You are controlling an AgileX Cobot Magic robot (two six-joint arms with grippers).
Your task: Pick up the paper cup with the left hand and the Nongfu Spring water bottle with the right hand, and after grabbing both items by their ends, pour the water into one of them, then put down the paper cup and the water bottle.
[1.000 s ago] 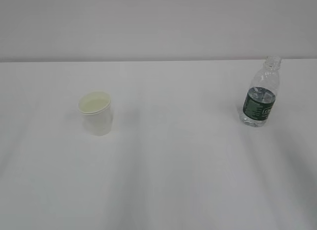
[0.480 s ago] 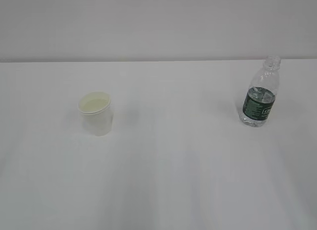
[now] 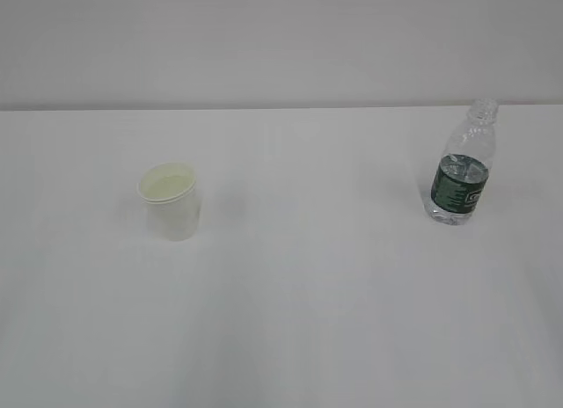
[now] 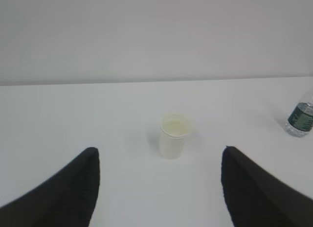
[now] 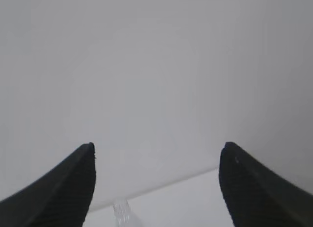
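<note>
1. As I look down at a slant through the exterior view, I see a small white tapered paper cup (image 3: pixel 171 201) standing upright on the left of the plain white table (image 3: pixel 308 320), its rolled rim up and its inside a pale cream. Well apart from it, on the right, a small clear ribbed plastic bottle (image 3: pixel 463 162) with a dark green label band stands upright with no cap. Clear water (image 3: pixel 464 170) shows inside it at about the label's top edge. Neither arm appears in this view.

2. Through the left wrist view, my left gripper (image 4: pixel 159 188) has its two black fingers (image 4: pixel 73 188) spread wide apart with nothing between them. The cup (image 4: pixel 174 135) stands ahead, framed in the gap but well clear of both fingertips. The bottle's lower part (image 4: pixel 299 120) sits at the far right edge, cut off by the frame.

3. Through the right wrist view, my right gripper (image 5: pixel 156 188) is likewise released, its ribbed black fingers (image 5: pixel 254 188) wide and empty. It faces mostly the pale wall (image 5: pixel 156 65). Only the bottle's clear open neck (image 5: pixel 121 211) peeks up at the bottom edge, nearer the left finger, touching neither as far as I can tell.
</note>
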